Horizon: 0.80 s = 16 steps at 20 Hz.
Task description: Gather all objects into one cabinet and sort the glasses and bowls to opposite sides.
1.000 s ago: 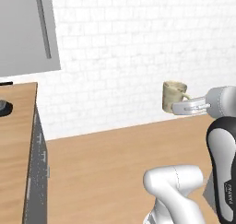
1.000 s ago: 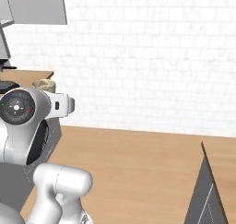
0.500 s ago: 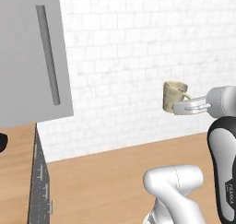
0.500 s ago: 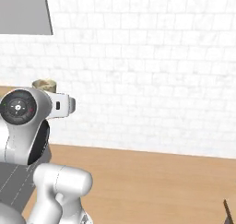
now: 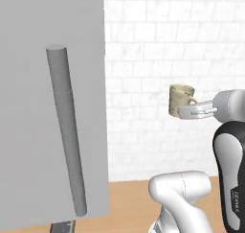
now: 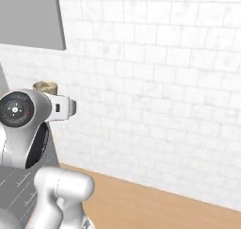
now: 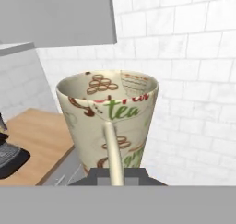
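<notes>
A pale beige-cream mug (image 5: pixel 180 98) printed with "tea" lettering hangs in the air in front of the white brick wall. My gripper (image 5: pixel 191 111) is shut on its handle (image 7: pixel 113 150), which runs down between the fingertips in the hand view. The mug (image 7: pixel 108 117) stands upright with its open mouth up, and nothing shows inside it. Its rim (image 6: pixel 45 86) peeks out behind my hand in the right base view. The cabinet's grey slab door (image 5: pixel 50 107) with its long bar handle (image 5: pixel 66 126) stands close on the left. The cabinet's inside, the other mug and both bowls are out of view.
A grey cabinet body (image 6: pixel 29 16) hangs at the upper left, also seen above the mug (image 7: pixel 55 13). A wooden counter (image 7: pixel 39 138) lies lower left with a dark object (image 7: pixel 8 157) on it. Wooden floor (image 6: pixel 155 207) runs along the brick wall.
The whole picture has shifted as the base moved: the cabinet door has come much closer in the left base view. The mug stays held by its handle at the same height.
</notes>
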### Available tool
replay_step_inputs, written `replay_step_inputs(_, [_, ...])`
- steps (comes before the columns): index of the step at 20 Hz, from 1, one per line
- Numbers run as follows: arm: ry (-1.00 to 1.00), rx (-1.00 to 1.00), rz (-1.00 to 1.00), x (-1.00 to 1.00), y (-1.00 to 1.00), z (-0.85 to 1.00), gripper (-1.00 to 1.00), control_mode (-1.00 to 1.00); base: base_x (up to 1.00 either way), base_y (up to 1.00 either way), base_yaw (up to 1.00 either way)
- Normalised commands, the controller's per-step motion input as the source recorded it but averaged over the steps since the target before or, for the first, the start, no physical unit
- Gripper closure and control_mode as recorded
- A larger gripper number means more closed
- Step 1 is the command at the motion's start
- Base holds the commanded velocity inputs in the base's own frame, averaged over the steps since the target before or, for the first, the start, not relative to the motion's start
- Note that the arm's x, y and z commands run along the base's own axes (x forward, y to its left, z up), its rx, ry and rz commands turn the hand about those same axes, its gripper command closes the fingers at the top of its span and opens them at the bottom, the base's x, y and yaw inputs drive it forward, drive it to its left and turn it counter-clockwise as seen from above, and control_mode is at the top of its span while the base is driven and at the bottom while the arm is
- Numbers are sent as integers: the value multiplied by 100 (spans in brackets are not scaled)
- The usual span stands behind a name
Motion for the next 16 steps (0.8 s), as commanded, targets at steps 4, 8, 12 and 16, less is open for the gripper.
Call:
replay_step_inputs(4, [0,0,0,0,0,0,100,100,62,0,71])
replay_step_inputs(8, [0,0,0,0,0,0,100,100,0,1,90])
replay_step_inputs(12, [0,0,0,0,0,0,100,100,0,3,94])
replay_step_inputs(16, [0,0,0,0,0,0,100,100,-10,25,92])
